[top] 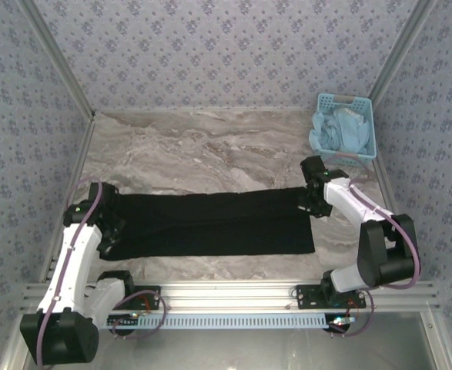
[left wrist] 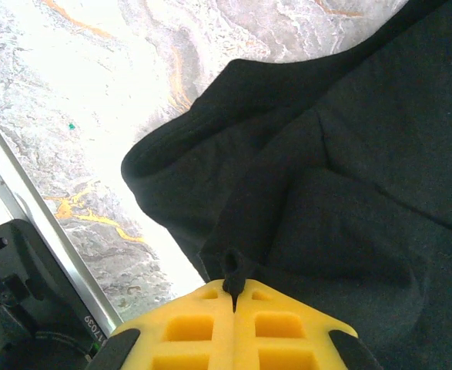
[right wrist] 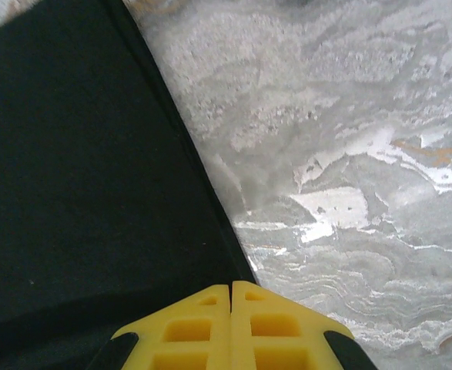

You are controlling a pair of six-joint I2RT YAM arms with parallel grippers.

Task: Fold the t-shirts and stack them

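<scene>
Top external view, one item of the task on the table.

Item: black cloth t-shirt (top: 210, 223), plain side up, laid flat as a long band on the grey marble-patterned table (top: 210, 146). Its long axis runs left to right across the table, parallel to the near aluminium rail (top: 226, 293). The right end is cut square. The left end is bunched (rumpled folds show there in the left wrist view (left wrist: 349, 154)). It lies in the near half of the table, spanning between the two arms.

Left gripper (top: 108, 230): at the shirt's left end. Seen from the left wrist (left wrist: 233, 297), the yellow fingers (left wrist: 187, 327) are pressed together with a small nub of black cloth pinched at their tips.

Right gripper (top: 312, 202): at the far right corner of the shirt. Seen from the right wrist (right wrist: 231, 289), the jaws are fully closed over the shirt's hem edge (right wrist: 71, 193); whether any cloth is caught between them cannot be told.

Also present: light blue plastic basket (top: 372, 131) at the far right corner of the table, well apart from the shirt, holding crumpled pale blue cloth (top: 337, 131).
</scene>
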